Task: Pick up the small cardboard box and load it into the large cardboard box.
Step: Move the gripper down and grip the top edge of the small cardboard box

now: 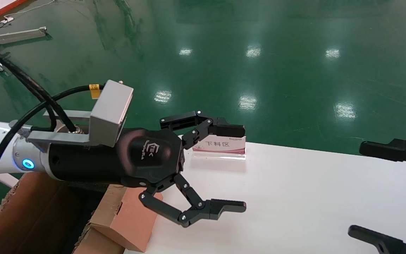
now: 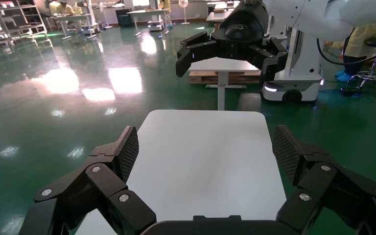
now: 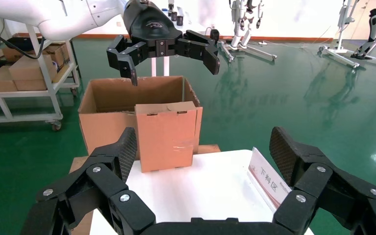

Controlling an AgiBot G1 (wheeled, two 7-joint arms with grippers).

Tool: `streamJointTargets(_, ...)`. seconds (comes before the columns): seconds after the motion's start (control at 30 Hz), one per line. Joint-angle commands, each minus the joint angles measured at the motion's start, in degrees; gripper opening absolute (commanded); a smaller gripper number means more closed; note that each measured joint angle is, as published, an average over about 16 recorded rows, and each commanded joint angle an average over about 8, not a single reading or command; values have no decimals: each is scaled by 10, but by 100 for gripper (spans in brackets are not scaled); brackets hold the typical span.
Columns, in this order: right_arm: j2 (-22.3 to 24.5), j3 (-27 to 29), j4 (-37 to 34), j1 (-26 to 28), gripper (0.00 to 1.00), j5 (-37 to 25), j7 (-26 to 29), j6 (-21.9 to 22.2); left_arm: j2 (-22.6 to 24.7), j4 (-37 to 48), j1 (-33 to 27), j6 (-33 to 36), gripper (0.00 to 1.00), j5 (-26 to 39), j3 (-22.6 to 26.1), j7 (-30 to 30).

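The small cardboard box (image 1: 129, 218) stands on edge at the left end of the white table (image 1: 294, 197), taped face toward the table; it also shows in the right wrist view (image 3: 166, 134). The large cardboard box (image 1: 30, 211) sits just beyond it, off the table's end, open at the top (image 3: 105, 103). My left gripper (image 1: 236, 167) hovers above the small box, open and empty, pointing along the table (image 2: 205, 147). My right gripper (image 1: 361, 190) is open and empty over the table's right end (image 3: 204, 147).
A clear sign stand with a red-striped card (image 1: 224, 144) stands at the table's far edge, also seen in the right wrist view (image 3: 269, 178). Green floor surrounds the table. A cart with cartons (image 3: 24, 73) stands well behind the large box.
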Motion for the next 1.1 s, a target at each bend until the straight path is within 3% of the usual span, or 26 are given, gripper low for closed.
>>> streamJointTargets(0.03,0,0,0,0,100,0,0,0,0,0,0,0,100,0,0,0)
streamJointTargets(1.1,0,0,0,0,100,0,0,0,0,0,-1,0,100,2,0,-2)
